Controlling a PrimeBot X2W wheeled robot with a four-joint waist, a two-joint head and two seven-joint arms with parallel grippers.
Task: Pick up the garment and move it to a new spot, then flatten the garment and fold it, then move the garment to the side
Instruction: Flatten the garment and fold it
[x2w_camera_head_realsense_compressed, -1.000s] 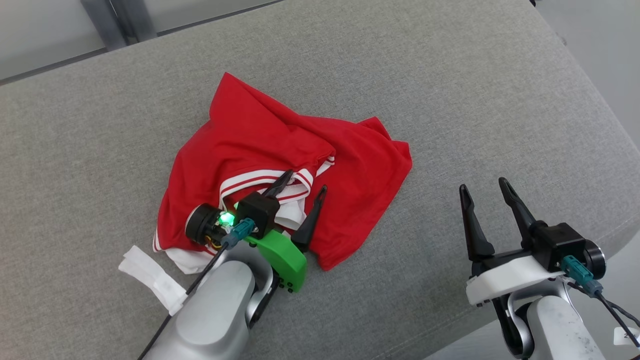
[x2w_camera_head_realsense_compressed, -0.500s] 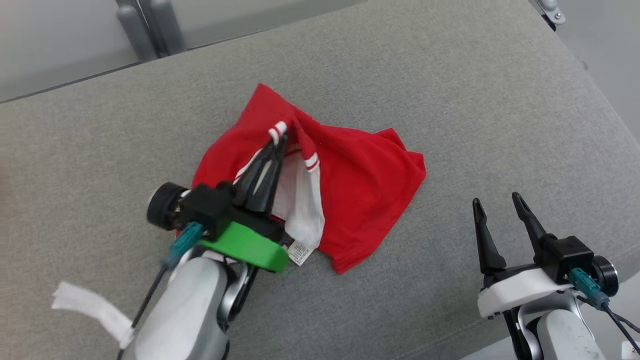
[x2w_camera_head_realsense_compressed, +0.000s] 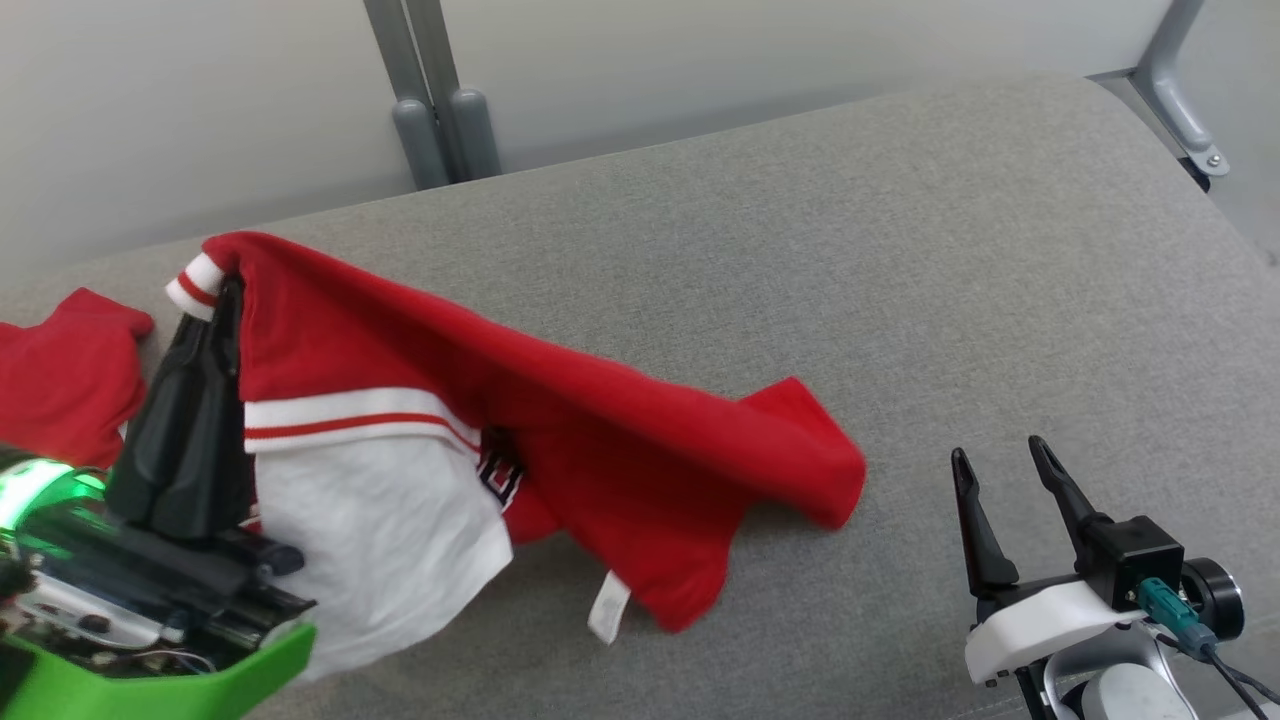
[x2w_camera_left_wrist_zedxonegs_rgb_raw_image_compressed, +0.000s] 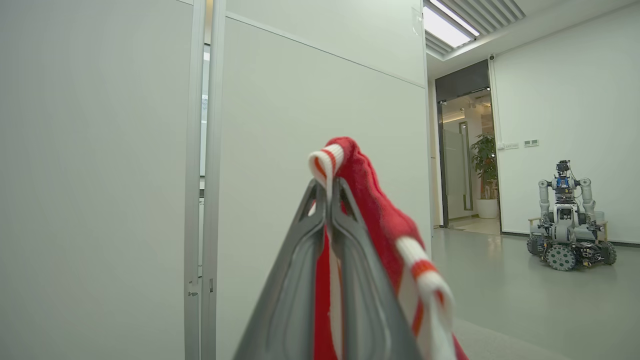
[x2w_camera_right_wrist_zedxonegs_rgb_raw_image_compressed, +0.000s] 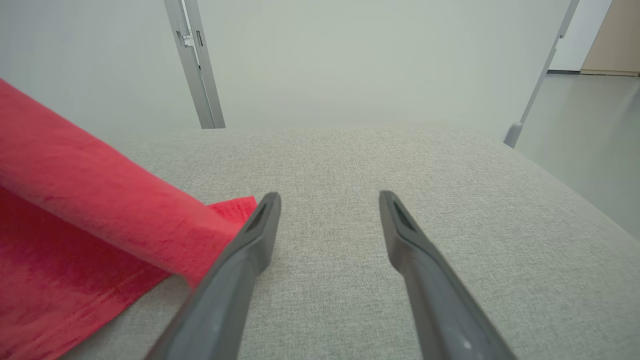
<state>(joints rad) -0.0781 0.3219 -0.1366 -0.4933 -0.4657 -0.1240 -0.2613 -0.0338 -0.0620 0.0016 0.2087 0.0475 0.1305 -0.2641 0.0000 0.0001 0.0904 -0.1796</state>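
My left gripper (x2w_camera_head_realsense_compressed: 228, 300) pinches the red garment (x2w_camera_head_realsense_compressed: 600, 430) by its striped edge. My right gripper (x2w_camera_head_realsense_compressed: 998, 452) stands wide open, near its far corner.

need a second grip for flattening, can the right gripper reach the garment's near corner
Probably yes: the right gripper is open and only bare cushion lies between it and the nearest corner of the garment.

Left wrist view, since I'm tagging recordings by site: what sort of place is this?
Likely an office-style robotics lab: plain partition walls, a second wheeled robot parked on the floor, and a potted plant beside a doorway.
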